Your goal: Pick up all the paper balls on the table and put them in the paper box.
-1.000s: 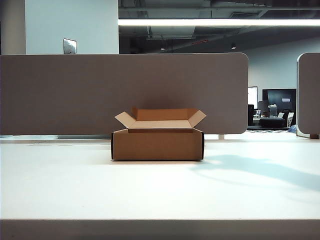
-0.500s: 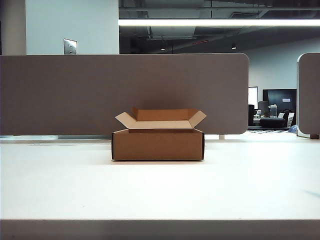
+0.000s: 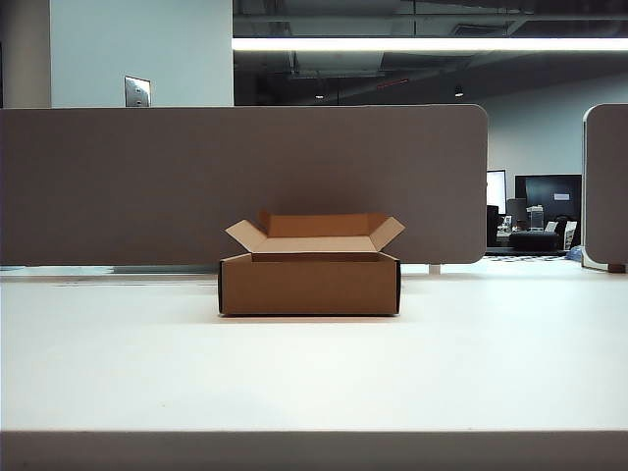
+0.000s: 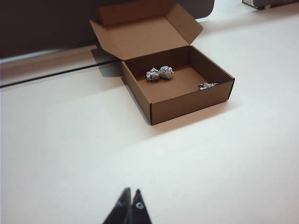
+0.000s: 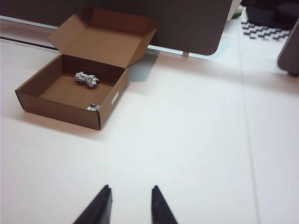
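Paper balls (image 4: 159, 73) were all seen inside the paper box (image 4: 187, 100); the task was judged essentially done.

In the exterior view, no ball was seen on the table (image 3: 314, 373), and the box stood at the centre of the frame with its flaps up. In the left wrist view, two wads were found touching at the back of the box floor and a third (image 4: 206, 86) against the front wall; the left gripper (image 4: 129, 201) was held above bare tabletop, jaws pressed together on nothing. In the right wrist view, the right gripper (image 5: 129, 201) was likewise well apart from the box, jaws parted and empty.
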Controlling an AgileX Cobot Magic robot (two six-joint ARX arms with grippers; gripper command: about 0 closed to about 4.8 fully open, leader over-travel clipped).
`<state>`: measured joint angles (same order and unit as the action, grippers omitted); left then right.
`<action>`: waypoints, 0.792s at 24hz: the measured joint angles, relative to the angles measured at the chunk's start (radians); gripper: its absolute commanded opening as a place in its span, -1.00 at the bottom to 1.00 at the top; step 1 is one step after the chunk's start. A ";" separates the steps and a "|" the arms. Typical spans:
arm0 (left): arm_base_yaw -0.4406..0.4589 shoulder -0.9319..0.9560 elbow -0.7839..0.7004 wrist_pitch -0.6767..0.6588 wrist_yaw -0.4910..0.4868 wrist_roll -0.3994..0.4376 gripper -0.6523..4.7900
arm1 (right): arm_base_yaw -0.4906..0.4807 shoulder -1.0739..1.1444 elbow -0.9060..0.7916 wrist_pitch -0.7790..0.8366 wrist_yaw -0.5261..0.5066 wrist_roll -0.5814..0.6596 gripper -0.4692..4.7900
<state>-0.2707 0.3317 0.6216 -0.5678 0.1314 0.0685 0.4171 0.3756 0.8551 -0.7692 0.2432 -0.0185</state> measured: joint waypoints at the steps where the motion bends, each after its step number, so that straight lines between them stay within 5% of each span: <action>1: 0.000 0.003 -0.021 0.024 -0.011 -0.023 -0.77 | 0.000 0.001 -0.040 0.045 0.000 0.017 -0.35; 8: 0.001 -0.061 -0.239 0.271 -0.042 -0.103 -0.78 | 0.001 -0.074 -0.385 0.432 0.000 0.043 -0.55; 19: 0.001 -0.257 -0.516 0.467 -0.064 -0.134 -0.78 | 0.001 -0.375 -0.774 0.649 0.008 0.029 -0.73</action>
<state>-0.2695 0.0750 0.1059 -0.1009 0.0669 -0.0654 0.4183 0.0010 0.0811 -0.1204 0.2508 0.0109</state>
